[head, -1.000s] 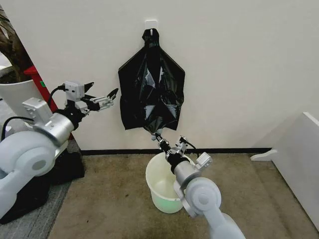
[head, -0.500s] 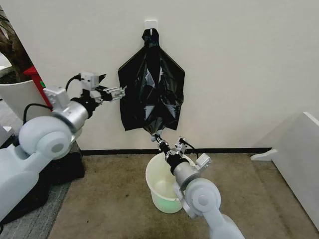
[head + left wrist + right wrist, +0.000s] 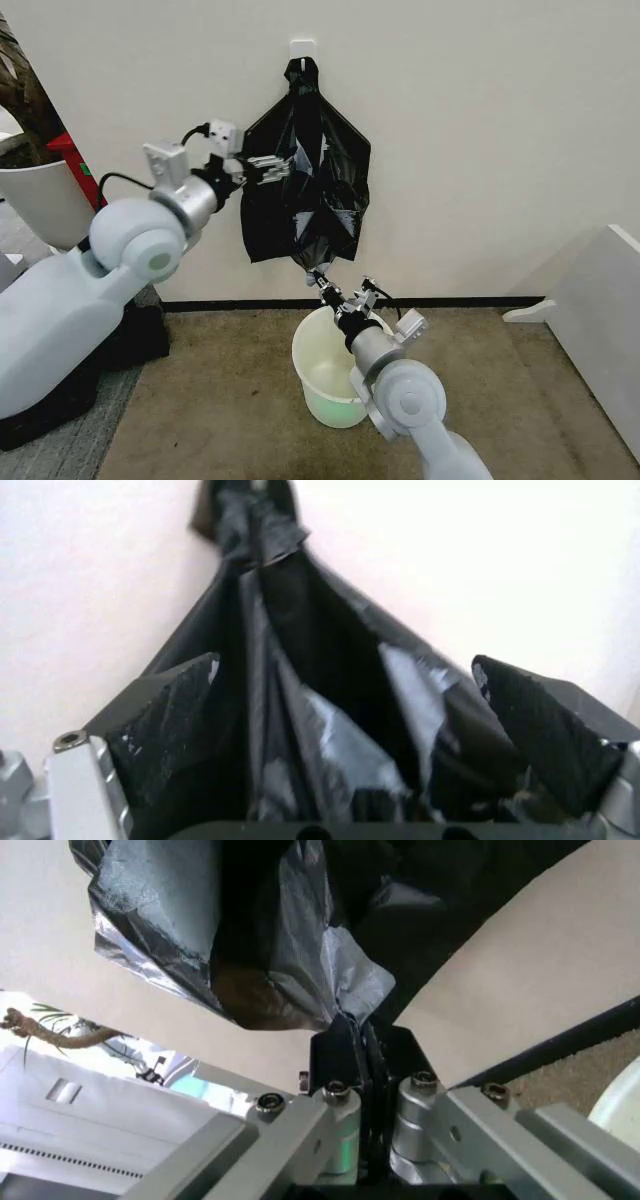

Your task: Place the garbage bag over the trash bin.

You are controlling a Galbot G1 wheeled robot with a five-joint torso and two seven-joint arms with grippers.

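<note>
The garbage bag (image 3: 305,180), glossy crinkled black plastic, hangs on the wall from a white hook (image 3: 303,45). My left gripper (image 3: 265,168) is open at the bag's upper left edge. In the left wrist view the garbage bag (image 3: 300,667) fills the gap of the left gripper (image 3: 350,727), between its black pads (image 3: 165,720). My right gripper (image 3: 320,275) is shut on the bag's bottom tip; the right gripper (image 3: 358,1042) pinches the garbage bag (image 3: 250,930) there. The cream-white trash bin (image 3: 315,370) stands upright on the carpet right below, partly hidden by my right arm.
A large white plant pot (image 3: 40,200) with a red object (image 3: 75,160) behind it stands at the left, above a black base (image 3: 120,340). A white panel (image 3: 600,320) stands at the right. Brown carpet lies around the bin.
My left arm has swung right toward the wall, bringing its open gripper from well left of the bag onto the bag's left edge. The right gripper still holds the bottom tip.
</note>
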